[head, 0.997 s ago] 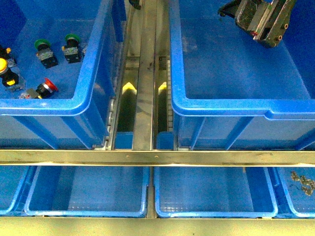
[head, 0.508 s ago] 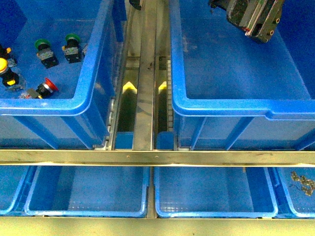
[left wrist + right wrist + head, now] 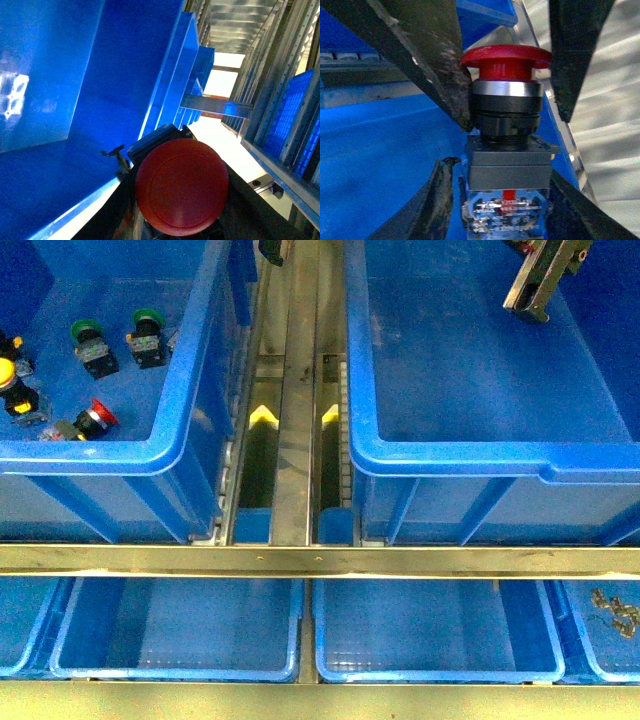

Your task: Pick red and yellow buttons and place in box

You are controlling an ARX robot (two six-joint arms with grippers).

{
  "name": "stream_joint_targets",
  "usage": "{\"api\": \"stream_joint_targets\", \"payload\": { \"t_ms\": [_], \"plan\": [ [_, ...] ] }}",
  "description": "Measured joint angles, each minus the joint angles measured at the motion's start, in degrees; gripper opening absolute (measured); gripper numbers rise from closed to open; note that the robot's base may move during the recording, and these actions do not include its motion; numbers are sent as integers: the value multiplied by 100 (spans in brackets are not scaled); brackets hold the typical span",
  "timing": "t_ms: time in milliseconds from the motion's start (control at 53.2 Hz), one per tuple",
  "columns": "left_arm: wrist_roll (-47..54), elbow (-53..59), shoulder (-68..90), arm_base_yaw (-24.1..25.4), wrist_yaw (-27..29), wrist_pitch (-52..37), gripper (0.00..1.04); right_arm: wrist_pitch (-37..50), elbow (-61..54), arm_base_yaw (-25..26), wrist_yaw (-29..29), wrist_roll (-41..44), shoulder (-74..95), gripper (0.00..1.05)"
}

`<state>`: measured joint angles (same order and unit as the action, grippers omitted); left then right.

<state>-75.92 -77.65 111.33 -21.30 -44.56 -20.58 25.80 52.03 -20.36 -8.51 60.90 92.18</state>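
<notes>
While right claw (image 3: 515, 122) pinches a red button (image 3: 506, 65), axis along its fingers, box (image 3: 450, 455) lies directly below claw; left claw (image 3: 182, 217) grips another.

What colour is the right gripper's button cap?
Red button cap, best in right wrist view.

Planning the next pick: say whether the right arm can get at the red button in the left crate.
Probably not yet: the right tool hangs over the right crate, seemingly gripping a red-capped switch, and the red button lies beyond the rails.
</notes>
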Motion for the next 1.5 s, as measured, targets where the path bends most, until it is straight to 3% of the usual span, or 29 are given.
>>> {"api": "stream_joint_targets", "payload": {
  "t_ms": [94, 282, 752, 903, 1185, 1335, 1467, 1504],
  "plan": [
    [24, 11, 0, 0, -2, 0, 33, -7, 0, 0, 0, -76, -20, 35],
    [81, 11, 0, 0, 4, 33, 33, -7, -4, 0, 9, -162, -31, 34],
    [142, -55, -2, 44, 177, -61, 98, -33, -188, -114, 11, -157, -31, 34],
    [389, -2, -111, 96, 280, 74, 97, -33, -201, -90, 4, -160, -31, 34],
    [1432, 1012, -1123, 743, 389, 396, 97, -66, -284, 229, 0, -175, -31, 34],
    [2542, 1707, -1519, 1202, 1193, 1102, 97, -63, -284, 286, -13, -264, -31, 34],
    [3877, 2546, -2098, 1478, 2575, 966, 97, 66, -282, 365, -4, -494, -31, 34],
    [4183, 2721, -2262, 1574, 2743, 929, 97, 94, -280, 398, 9, -584, -31, 34]
  ]
}}
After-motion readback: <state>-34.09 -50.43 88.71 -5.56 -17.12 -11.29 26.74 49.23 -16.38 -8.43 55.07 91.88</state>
